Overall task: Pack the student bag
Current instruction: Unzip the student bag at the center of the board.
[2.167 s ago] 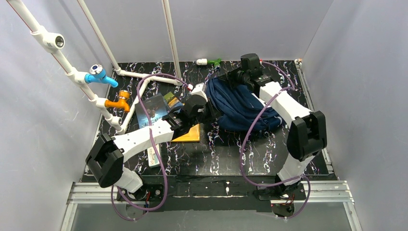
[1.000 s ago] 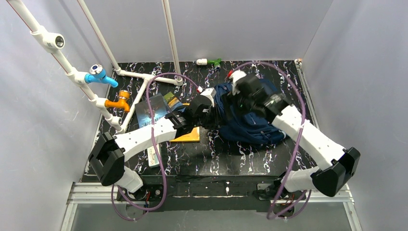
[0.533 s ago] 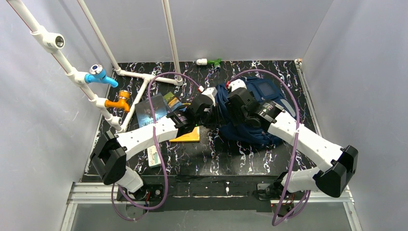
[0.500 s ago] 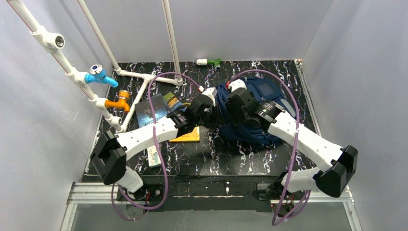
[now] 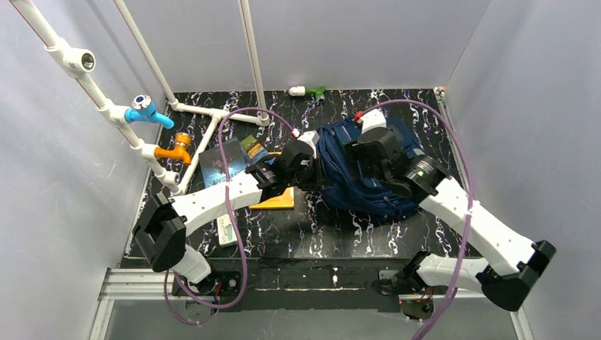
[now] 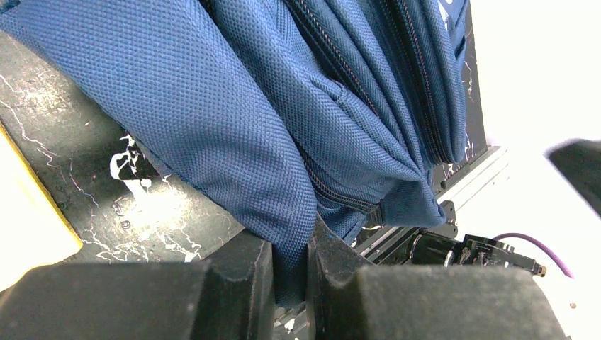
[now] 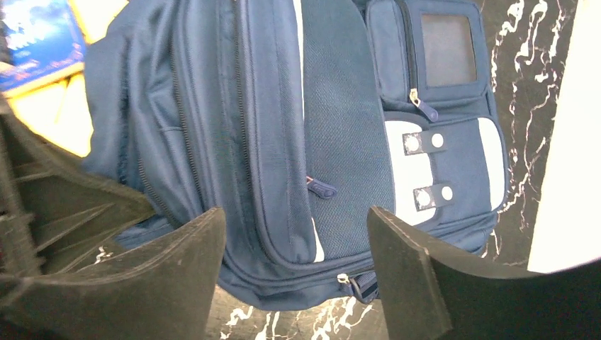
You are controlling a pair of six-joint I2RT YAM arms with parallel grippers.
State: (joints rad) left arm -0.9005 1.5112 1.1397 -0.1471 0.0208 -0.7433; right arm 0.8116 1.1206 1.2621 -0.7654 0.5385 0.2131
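The student bag, a navy backpack, lies on its side on the black marbled table right of centre. My left gripper is at its left edge, shut on a fold of the bag's fabric that sits squeezed between the two black fingers. My right gripper hovers over the bag's upper part, open, with nothing between its fingers. In the right wrist view the bag shows its zips, a strap, a front pocket and a white patch with two studded tabs.
A yellow book, a blue booklet and a small card lie left of the bag. A white box sits near the left arm. White pipes with a blue tap and an orange tap stand at the left.
My right arm has swung to the right and toward the front over the bag, its elbow now far out to the right. The left gripper has kept its hold on the fabric while moving a little.
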